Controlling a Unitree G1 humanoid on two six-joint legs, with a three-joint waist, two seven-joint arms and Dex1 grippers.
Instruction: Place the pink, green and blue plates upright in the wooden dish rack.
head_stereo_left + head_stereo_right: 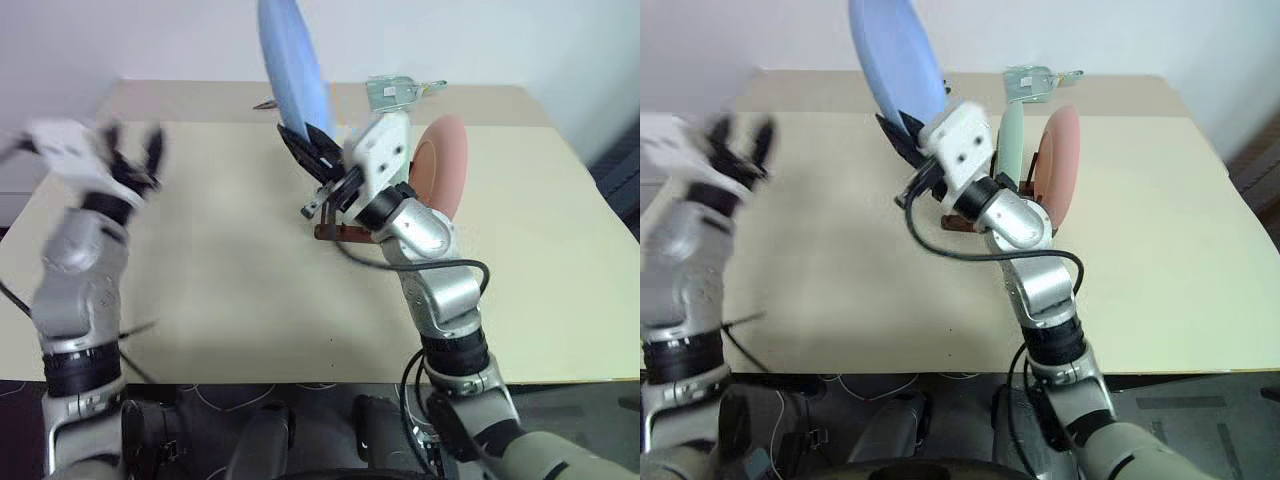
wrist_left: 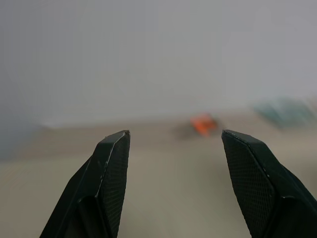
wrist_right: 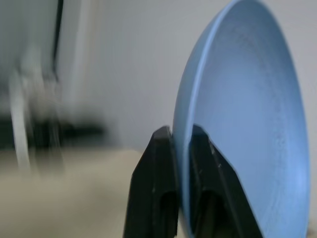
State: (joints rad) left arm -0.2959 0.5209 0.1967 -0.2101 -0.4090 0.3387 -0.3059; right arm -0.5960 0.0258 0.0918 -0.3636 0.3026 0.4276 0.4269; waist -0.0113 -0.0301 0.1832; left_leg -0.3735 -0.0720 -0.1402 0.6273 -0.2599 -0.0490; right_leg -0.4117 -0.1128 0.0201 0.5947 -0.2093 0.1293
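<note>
Hovering over the table's [image 1: 230, 250] left side, the left gripper [image 1: 132, 150] had its two black fingers [image 2: 111, 163] spread apart, nothing between them. Toward the middle, the right gripper [image 1: 902, 135] was clamped on the lower rim of the blue plate [image 1: 895, 60], one finger on each face of the rim, and the plate stood on edge, raised above the tabletop and tilted a little. Just right of that, partly hidden behind the right wrist, the wooden dish rack [image 1: 960, 222] sat on the table. The green plate [image 1: 1011, 140] stood upright in it, and the pink plate [image 1: 1061, 160] stood upright beside the green one, on its right. Farther back on the table lay a small pale green object [image 1: 395, 92], too unclear to identify.
</note>
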